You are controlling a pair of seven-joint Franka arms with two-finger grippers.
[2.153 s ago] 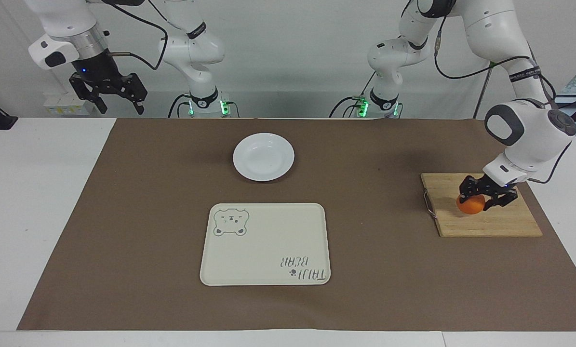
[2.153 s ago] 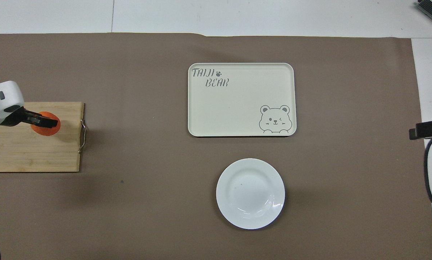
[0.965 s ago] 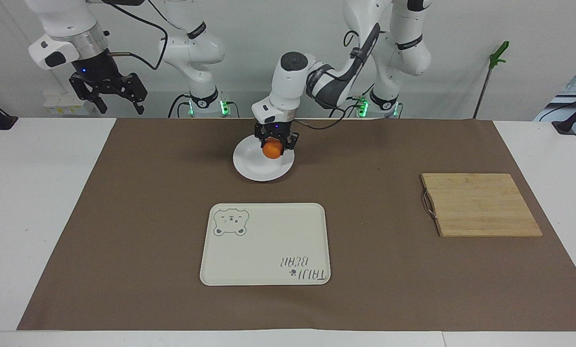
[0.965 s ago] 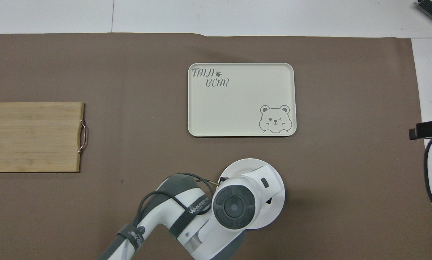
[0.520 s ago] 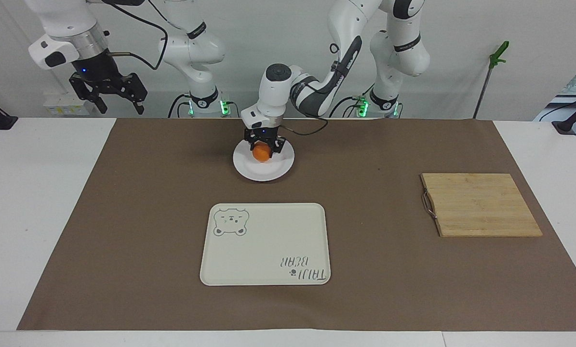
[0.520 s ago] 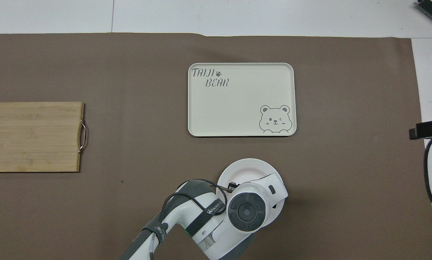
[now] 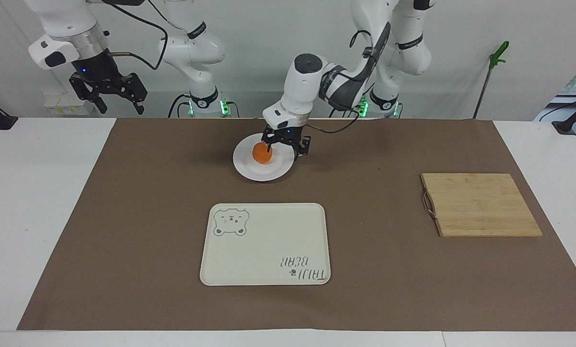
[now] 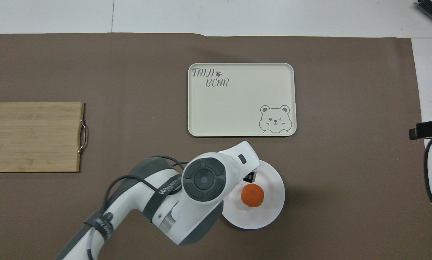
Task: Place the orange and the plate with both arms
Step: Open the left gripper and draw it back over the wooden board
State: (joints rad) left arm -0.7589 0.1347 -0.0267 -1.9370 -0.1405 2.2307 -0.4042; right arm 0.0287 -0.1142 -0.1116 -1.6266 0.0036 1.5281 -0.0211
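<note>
Now the orange sits in the well of the white plate, free of any grip; it rests slightly off the plate's middle, and the raised rim is what would stop it rolling off onto the brown mat. The left claw is moving quickly, well above the plate's rim on the side toward the left arm's end of the counter, its fingers spread apart and holding nothing, with one fingertip higher than the fruit and the other out over the rim. That open, raised stance suits a release: the fruit lies where it was meant to go, and the claw has room to draw clear without nudging it. In the overhead view the left arm's wrist covers part of the plate, yet the orange shows plainly on the white dish. The right claw waits high at its own end of the counter, fingers open and empty, well apart from everything. Farther from the robots than the plate lies the cream bear tray, bare, which looks like the likely home for the loaded plate, so that step is judged not yet done. The wooden cutting board lies at the left arm's end, bare too.
</note>
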